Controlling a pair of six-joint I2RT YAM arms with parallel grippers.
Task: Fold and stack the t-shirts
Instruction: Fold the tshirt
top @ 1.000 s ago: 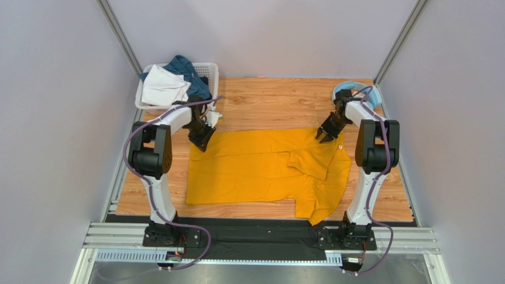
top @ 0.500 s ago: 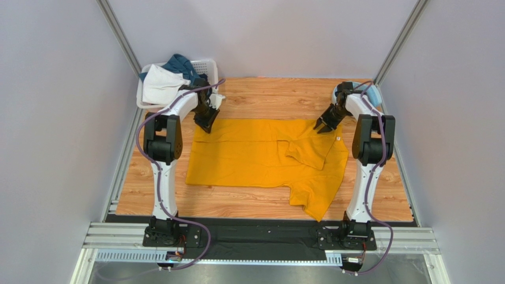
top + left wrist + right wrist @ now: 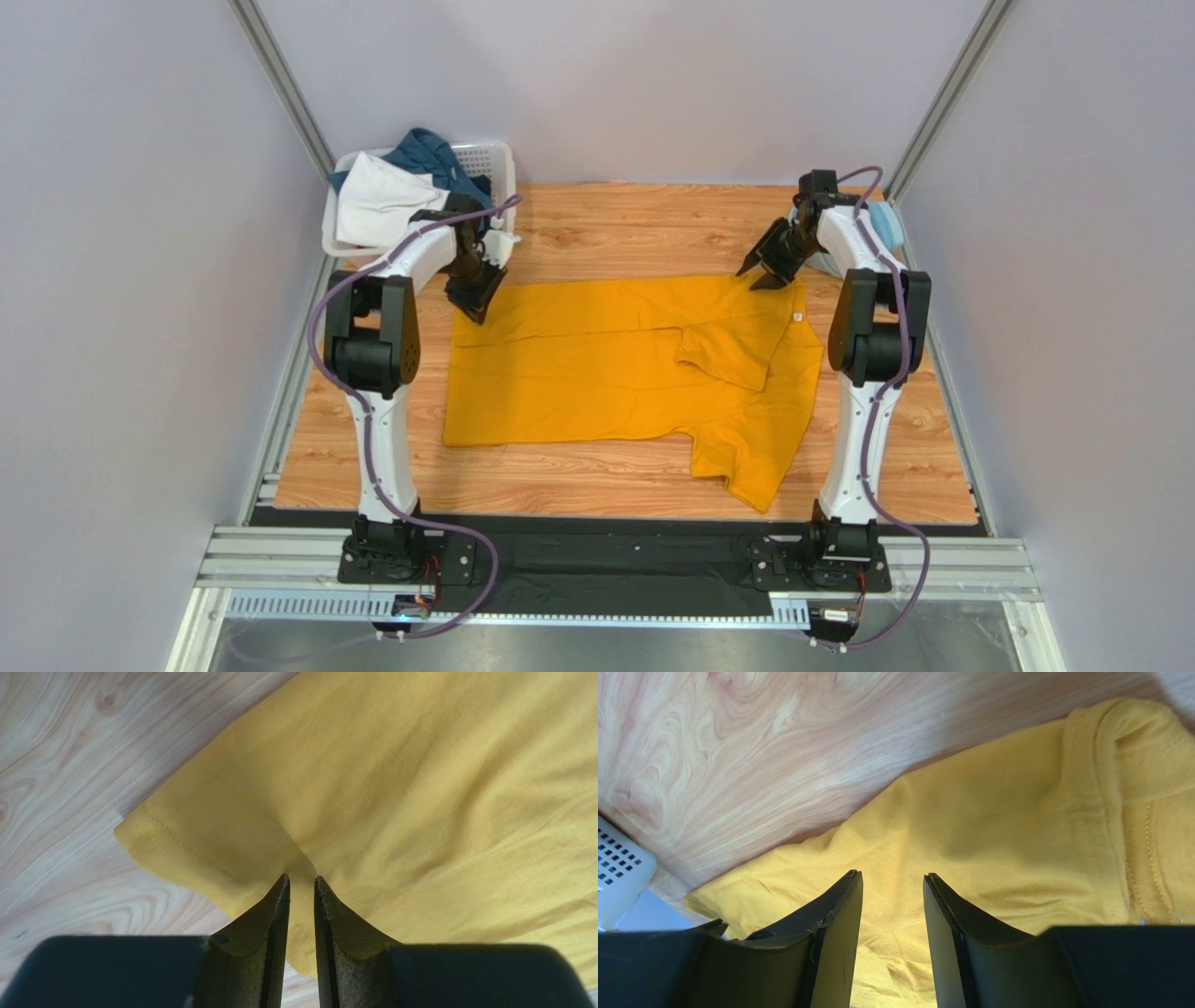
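Top view: the yellow t-shirt [image 3: 617, 367] lies spread on the wooden counter [image 3: 631, 231], with grey walls around it. Left wrist: the left fingers [image 3: 270, 913] pinch its hem corner. Right wrist: the right fingers [image 3: 833, 931] stand parted over the shoulder edge, gripping nothing. The step looks like flattening; next, the left should release, then the folding begins.

The left arm [image 3: 368, 343] is stretched forward from its base with the elbow raised. Its wrist is bent down so that the left gripper [image 3: 300, 880] is set on the far left corner of the mustard-yellow t-shirt [image 3: 603, 371], the jaws drawn almost together with a pucker of its cloth pinched between the tips. The right arm [image 3: 873, 329] is likewise reached forward, and the right gripper [image 3: 891, 875] is held tilted over the far right corner of the same shirt, its jaws parted and the cloth seen through the gap.
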